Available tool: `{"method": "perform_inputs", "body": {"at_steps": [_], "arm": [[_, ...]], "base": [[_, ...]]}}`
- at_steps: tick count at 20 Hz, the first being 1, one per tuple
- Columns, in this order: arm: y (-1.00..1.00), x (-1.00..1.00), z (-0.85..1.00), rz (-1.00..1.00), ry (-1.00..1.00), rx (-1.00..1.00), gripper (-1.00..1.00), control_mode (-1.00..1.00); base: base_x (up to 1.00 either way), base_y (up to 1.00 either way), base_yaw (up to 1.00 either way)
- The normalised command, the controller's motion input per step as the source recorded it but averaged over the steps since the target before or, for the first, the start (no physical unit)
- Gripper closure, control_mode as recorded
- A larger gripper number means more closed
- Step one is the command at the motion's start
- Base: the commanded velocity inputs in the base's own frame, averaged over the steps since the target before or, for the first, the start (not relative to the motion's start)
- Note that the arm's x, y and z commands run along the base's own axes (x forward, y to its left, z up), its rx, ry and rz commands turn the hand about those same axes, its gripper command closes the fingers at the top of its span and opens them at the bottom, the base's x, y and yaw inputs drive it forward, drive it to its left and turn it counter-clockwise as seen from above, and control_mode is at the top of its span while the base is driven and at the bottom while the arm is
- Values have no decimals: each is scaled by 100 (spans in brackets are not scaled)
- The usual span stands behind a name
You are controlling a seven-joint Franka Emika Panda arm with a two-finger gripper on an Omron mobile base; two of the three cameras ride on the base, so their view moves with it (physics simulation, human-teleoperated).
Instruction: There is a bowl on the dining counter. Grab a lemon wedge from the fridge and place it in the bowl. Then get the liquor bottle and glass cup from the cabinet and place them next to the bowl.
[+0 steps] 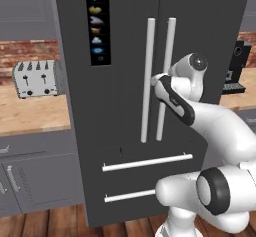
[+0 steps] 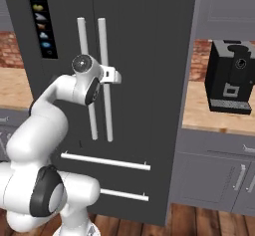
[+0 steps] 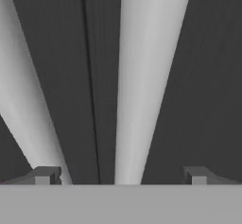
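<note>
The fridge stood shut, a tall slab of matte charcoal with two doors meeting at a thin seam and two drawers below; whatever it held was hidden. Each door carried a long, smooth, pale cylindrical bar: the left handle and the right handle, side by side and upright. Flat white pulls ran across the upper drawer and the lower drawer. A narrow black panel with small coloured icons sat on the left door.

The gripper hung close before the right handle, its squared grey fingertips spread wide to either side of the bar and not touching it, holding nothing.

Left of the fridge, a boxy silver toaster rested on a light wood-grain counter against red brick. On the right, a black coffee machine stood on a similar counter above grey panelled cabinets with short metal pulls.
</note>
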Motion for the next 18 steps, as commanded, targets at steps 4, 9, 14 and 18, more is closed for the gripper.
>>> {"method": "perform_inputs", "body": {"at_steps": [4,9,14,18], "arm": [[0,40,-3,0,0,0,-100,-100],[0,43,-4,0,0,0,-100,-100],[0,45,-3,0,0,0,-100,-100],[0,47,-3,0,0,0,100,-100]], "base": [[0,0,0],[0,0,0],[0,0,0],[0,0,0]]}}
